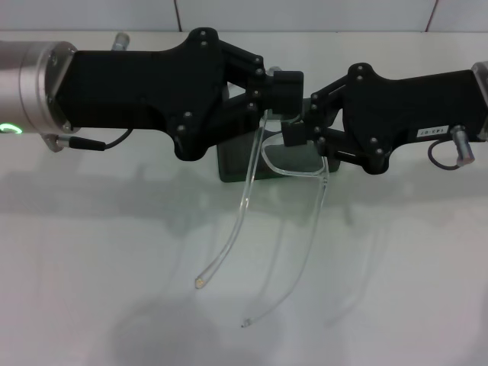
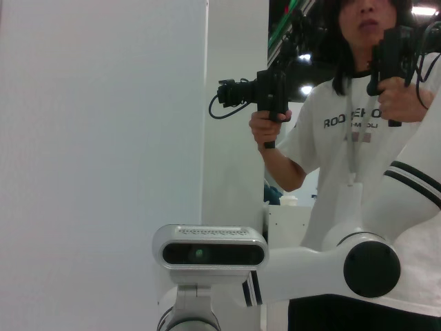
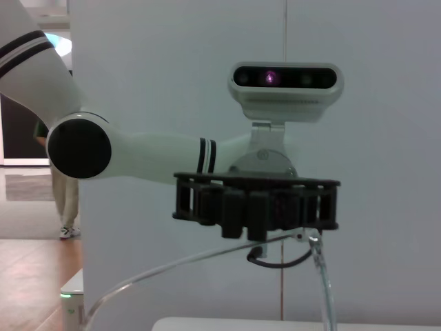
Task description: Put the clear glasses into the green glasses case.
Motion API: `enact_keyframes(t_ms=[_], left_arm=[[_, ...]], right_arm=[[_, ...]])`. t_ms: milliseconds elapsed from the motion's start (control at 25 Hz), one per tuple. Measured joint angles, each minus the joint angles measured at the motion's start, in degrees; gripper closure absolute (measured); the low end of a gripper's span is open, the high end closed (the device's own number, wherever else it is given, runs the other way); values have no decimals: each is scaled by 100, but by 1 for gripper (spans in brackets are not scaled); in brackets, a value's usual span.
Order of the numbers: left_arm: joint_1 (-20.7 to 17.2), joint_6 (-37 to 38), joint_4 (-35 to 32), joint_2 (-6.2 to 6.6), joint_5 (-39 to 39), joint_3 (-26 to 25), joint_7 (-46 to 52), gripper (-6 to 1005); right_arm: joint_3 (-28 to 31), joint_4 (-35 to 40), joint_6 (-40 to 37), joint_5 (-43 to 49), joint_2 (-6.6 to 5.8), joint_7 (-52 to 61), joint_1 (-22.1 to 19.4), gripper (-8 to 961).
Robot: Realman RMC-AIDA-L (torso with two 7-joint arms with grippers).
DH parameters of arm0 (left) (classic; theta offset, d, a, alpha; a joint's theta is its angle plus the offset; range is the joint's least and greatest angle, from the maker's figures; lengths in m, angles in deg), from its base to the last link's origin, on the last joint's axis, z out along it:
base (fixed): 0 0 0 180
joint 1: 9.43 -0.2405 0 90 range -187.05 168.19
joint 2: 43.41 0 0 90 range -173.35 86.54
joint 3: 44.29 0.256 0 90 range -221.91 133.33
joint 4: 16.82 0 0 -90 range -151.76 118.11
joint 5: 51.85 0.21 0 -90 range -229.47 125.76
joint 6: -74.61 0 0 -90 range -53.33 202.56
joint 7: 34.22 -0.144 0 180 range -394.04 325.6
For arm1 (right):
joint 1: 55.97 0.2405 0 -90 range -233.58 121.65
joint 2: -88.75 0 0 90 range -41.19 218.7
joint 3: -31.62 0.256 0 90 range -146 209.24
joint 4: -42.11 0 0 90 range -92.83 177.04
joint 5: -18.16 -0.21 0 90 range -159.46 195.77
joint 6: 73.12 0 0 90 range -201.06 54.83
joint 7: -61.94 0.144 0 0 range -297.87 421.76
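The clear glasses (image 1: 293, 166) hang in the air over the table's middle, their long temple arms open and trailing toward the front. My left gripper (image 1: 284, 91) reaches in from the left and is shut on the frame's top corner. My right gripper (image 1: 296, 134) comes in from the right and pinches the frame's upper rim. The green glasses case (image 1: 230, 166) lies on the table below, mostly hidden by the grippers; I cannot see whether it is open. In the right wrist view the left gripper (image 3: 256, 207) is seen end-on, with the glasses (image 3: 318, 265) curving beneath it.
The white table (image 1: 91, 259) stretches to the front and both sides. A tiled wall (image 1: 305, 14) runs along the back edge. The left wrist view shows a person (image 2: 365, 131) holding hand controllers behind the robot's right wrist camera (image 2: 210, 254).
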Motion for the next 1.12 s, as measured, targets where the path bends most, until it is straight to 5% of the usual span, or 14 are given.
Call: enact_keyframes(t_ms=[1120], left_arm=[[-358, 69, -235, -26, -71, -436, -234, 944]], right_arm=[[53, -7, 44, -543, -34, -281, -305, 882]])
